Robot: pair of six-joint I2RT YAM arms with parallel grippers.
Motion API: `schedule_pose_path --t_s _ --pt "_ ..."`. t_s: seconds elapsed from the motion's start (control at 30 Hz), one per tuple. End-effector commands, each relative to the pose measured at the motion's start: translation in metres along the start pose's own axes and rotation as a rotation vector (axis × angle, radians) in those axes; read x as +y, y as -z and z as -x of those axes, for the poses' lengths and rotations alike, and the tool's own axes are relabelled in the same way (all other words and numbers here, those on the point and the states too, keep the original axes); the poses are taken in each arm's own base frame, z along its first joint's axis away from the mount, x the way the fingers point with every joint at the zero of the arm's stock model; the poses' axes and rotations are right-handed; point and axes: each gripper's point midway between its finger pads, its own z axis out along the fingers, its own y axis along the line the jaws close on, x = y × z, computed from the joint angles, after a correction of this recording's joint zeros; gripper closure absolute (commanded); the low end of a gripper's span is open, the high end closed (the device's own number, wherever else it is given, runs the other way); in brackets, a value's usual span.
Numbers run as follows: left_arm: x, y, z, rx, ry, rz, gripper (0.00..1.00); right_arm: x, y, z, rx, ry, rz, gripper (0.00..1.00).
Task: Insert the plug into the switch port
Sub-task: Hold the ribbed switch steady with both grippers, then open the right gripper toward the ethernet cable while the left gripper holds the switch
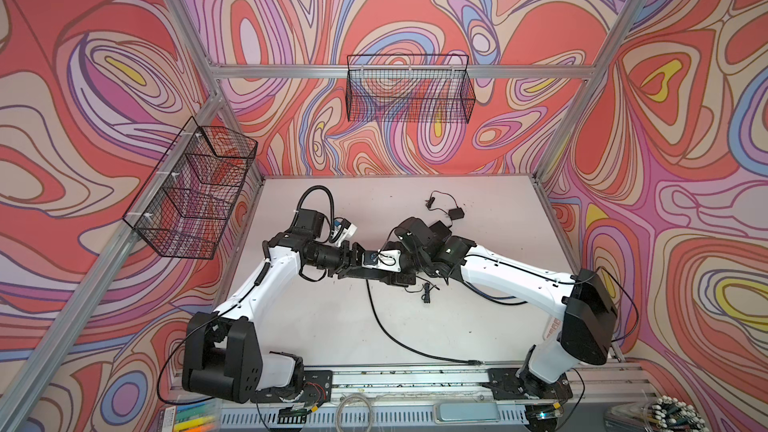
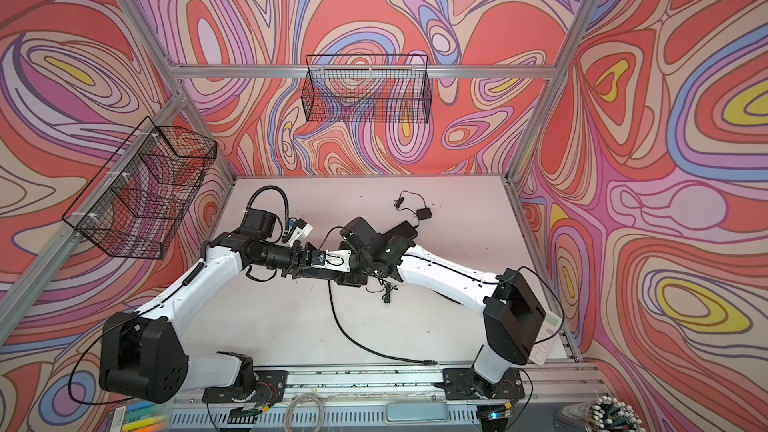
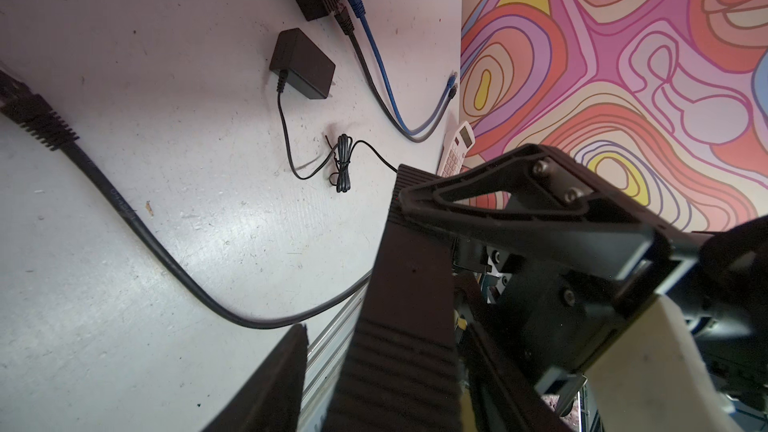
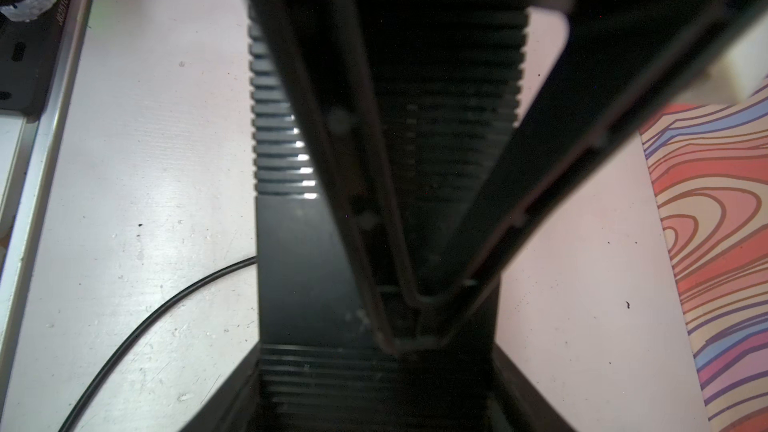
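a blurred black v-shaped frame [image 4: 328,151] lies nearest the lens, in the middle of the right wrist view. i judge it is a finger part, but of which arm i cannot tell. under it is the ribbed black switch [image 4: 299,263]. the right gripper [image 4: 378,361] seems to press its jaws on the two long sides of the switch, at the bottom corners of the frame. i think this holds it up, so the left gripper can take it over.

in the lower middle of the left wrist view the left gripper [image 3: 386,326] stands around the same switch with jaws spread. a strip of rail [image 3: 328,338] shows between one finger [image 3: 274,384] and the box, so it does not grip.

the plug [image 3: 35,118] lies free on the table [image 3: 124,347] at the upper left of that view, and its cable [image 3: 166,259] bends away behind the switch. the plug's tip is cut by the frame edge. the ports of the switch show in no view, and in both top views the plug is hidden under the grippers. the switch is lifted off the table.
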Motion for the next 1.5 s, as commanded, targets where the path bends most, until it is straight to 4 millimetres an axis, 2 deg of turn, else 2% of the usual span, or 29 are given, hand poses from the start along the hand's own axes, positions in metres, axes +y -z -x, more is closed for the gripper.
schedule_pose_path --t_s 0.0,0.13,0.23,0.53,0.57,0.63,0.83,1.0,1.03,1.3,1.47 --pt "-0.006 0.001 -0.006 0.023 -0.013 -0.021 0.38 -0.008 0.002 0.022 -0.057 0.043 -0.013 0.60" --pt "-0.007 0.000 -0.007 0.028 -0.013 -0.027 0.40 -0.010 0.003 0.024 -0.054 0.050 -0.014 0.60" --pt "-0.008 0.000 -0.008 0.030 -0.016 -0.030 0.46 -0.011 0.004 0.026 -0.054 0.054 -0.017 0.60" --pt "-0.009 -0.001 -0.011 0.037 -0.026 -0.031 0.71 -0.015 0.004 0.028 -0.050 0.054 -0.022 0.59" --pt "-0.008 -0.002 -0.011 0.037 -0.027 -0.021 0.73 -0.017 0.005 0.029 -0.053 0.048 -0.029 0.57" --pt "-0.004 -0.003 -0.011 0.036 -0.020 -0.002 0.77 -0.021 0.006 0.030 -0.052 0.019 -0.050 0.44" --pt "0.003 -0.003 -0.008 0.016 -0.008 0.030 0.81 -0.030 0.013 0.022 -0.036 -0.069 -0.127 0.28" --pt "-0.001 -0.001 0.000 -0.030 -0.010 0.031 0.83 -0.032 0.030 0.009 -0.028 -0.178 -0.195 0.18" --pt "-0.002 0.000 0.002 -0.040 -0.009 0.027 0.84 -0.033 0.035 0.007 -0.028 -0.207 -0.216 0.02" --pt "-0.002 -0.003 0.020 -0.113 -0.002 0.009 0.84 -0.031 0.070 -0.015 -0.073 -0.413 -0.323 0.01" --pt "-0.003 0.000 0.047 -0.211 0.000 0.029 0.85 -0.016 0.096 -0.018 -0.127 -0.585 -0.302 0.02"
